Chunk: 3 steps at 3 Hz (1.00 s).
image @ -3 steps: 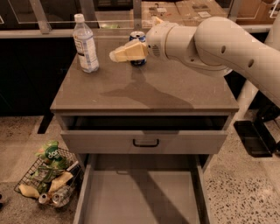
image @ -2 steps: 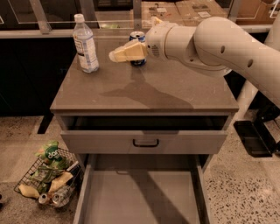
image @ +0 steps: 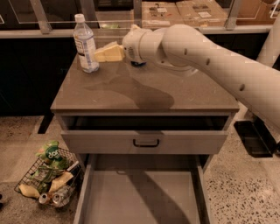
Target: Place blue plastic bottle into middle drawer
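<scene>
The blue plastic bottle point(image: 85, 43), clear with a white cap and a pale label, stands upright at the back left of the cabinet top point(image: 144, 94). My gripper point(image: 101, 53) is just to the right of the bottle at about label height, pointing at it, a small gap apart. The white arm reaches in from the right across the top. The middle drawer point(image: 140, 199) is pulled out below, showing its bare pale grey floor. A dark bit of the soda can point(image: 138, 64) peeks from under the arm's wrist.
Above the open drawer, a drawer with a black handle point(image: 146, 142) is pulled out a little. A wire basket point(image: 50, 177) of snacks and cans sits on the floor at the left. Cardboard boxes point(image: 183, 11) lie behind the counter.
My gripper has moved left across the cabinet top, away from the soda can and close to the bottle. The bottle and drawers have not moved.
</scene>
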Each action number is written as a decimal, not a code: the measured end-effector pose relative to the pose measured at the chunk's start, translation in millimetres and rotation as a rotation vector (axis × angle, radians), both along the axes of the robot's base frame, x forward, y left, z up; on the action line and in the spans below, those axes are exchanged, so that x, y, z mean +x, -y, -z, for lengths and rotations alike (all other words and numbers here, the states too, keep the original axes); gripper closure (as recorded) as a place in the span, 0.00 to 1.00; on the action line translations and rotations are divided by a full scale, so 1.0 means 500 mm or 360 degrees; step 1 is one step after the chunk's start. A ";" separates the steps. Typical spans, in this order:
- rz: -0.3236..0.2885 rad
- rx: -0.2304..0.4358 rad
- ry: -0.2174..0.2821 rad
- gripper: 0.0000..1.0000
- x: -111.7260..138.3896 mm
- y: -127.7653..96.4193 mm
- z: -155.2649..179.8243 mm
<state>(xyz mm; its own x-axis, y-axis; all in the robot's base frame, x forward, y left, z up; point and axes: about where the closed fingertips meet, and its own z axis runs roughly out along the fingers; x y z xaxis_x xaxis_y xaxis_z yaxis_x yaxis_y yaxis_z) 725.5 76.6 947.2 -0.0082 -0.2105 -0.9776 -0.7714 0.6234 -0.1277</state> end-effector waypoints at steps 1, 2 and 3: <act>-0.0023 0.0044 -0.0054 0.00 0.035 -0.071 0.015; -0.0084 0.0068 -0.0082 0.00 0.066 -0.136 0.021; -0.0175 0.0098 -0.0090 0.00 0.091 -0.206 0.032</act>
